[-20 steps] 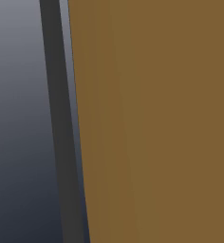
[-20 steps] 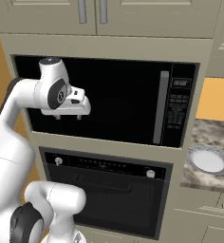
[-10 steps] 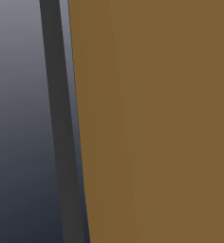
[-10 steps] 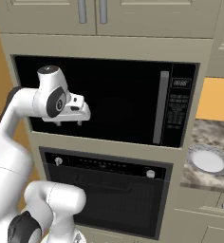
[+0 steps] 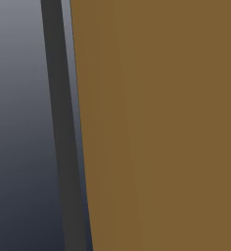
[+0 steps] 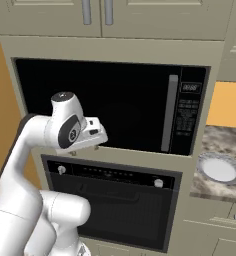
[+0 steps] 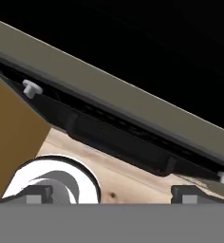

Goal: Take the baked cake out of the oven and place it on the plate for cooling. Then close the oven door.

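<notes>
1. The white two-finger gripper [image 6: 92, 137] hangs in front of the lower edge of the large black microwave with a vertical silver handle [image 6: 115, 102], above the built-in black-fronted oven [image 6: 117, 202]. In the hand view the dark fingers [image 7: 35, 195] stand wide apart with nothing between them.
2. The oven door [image 6: 122, 212], a wide black glass-faced panel, is shut. Its dark bar handle [image 7: 121, 144] lies below and ahead of the fingers, its long axis running level across the door, slanted in the tilted hand view.
3. My judgement: the hand must come down and forward to that handle.
4. The round white plate with a grey patterned rim [image 6: 219, 167] sits on the speckled stone surface [image 6: 210, 187] to the right, well apart from the hand.
5. The baked cake is hidden, presumably behind the shut door.
6. The left base view gives just brown and grey panels.
</notes>
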